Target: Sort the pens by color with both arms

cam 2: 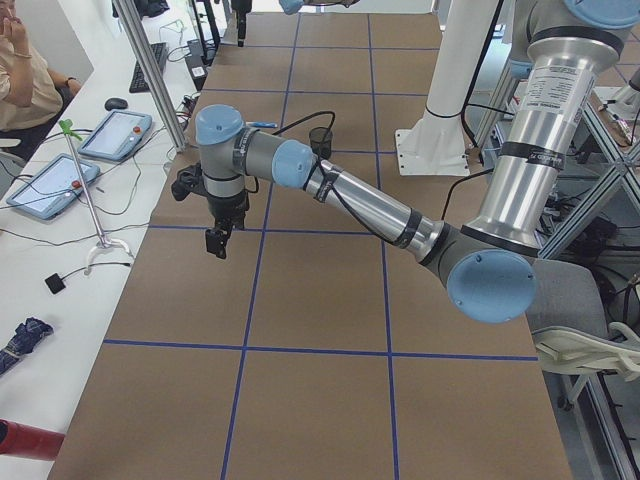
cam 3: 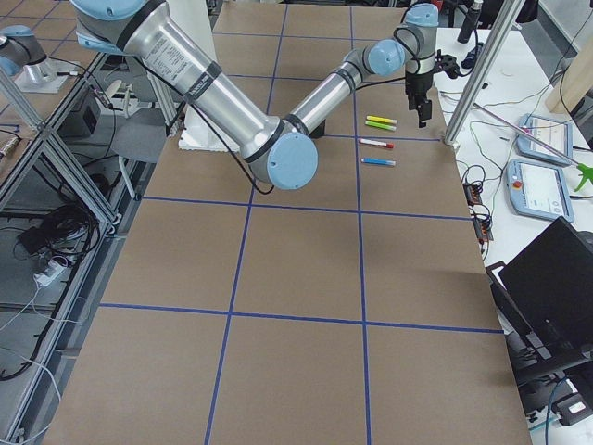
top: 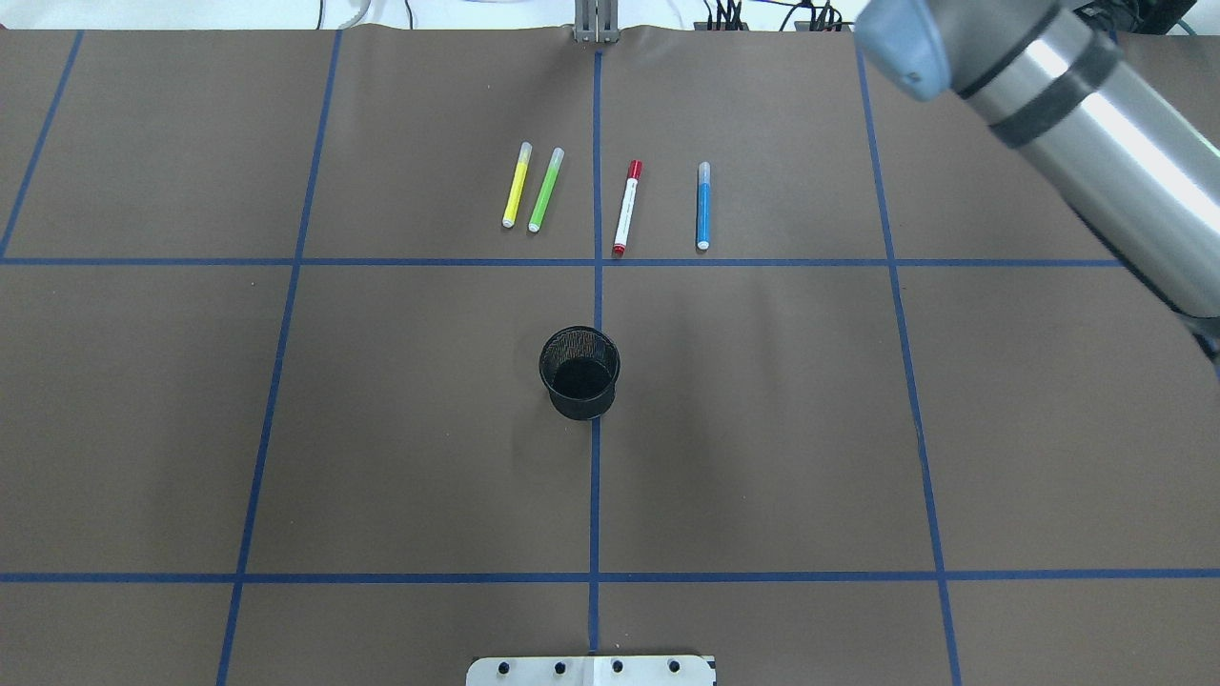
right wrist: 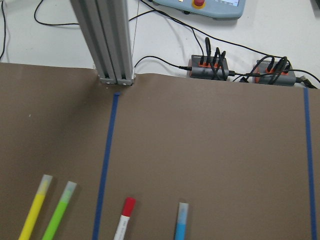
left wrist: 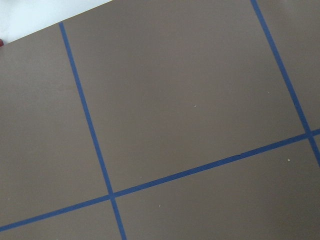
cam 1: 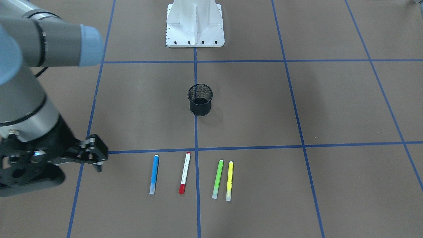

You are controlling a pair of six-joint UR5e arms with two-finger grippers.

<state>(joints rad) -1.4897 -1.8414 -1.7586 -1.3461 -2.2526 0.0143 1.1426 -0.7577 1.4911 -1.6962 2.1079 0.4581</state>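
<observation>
blue pen [cam 1: 154,174], red-ended white pen [cam 1: 184,172], lime pen [cam 1: 217,179], yellow pen [cam 1: 229,180]: row past black mesh cup [cam 1: 200,104], operators' side. right gripper [cam 1: 99,154] oblique, left gripper [cam 2: 215,243] tiny; closure indeterminate. brown paper table [cam 1: 330,109], blue tape grid [cam 1: 251,147].

**Cut Off, Hidden or Too Small**

The right arm [cam 1: 29,99] runs off the front-facing view's left edge, and overhead the top and right edges cut it. Seen side-on, the right claw [cam 1: 100,162] hides the gap between its jaws. The left claw [cam 2: 216,243] shows only in the exterior left view, too small to read. In the right wrist view the bottom edge cuts all 4 pens: the yellow pen [right wrist: 35,207], green pen [right wrist: 60,210], red-capped pen [right wrist: 125,220] and blue pen [right wrist: 181,222].
</observation>
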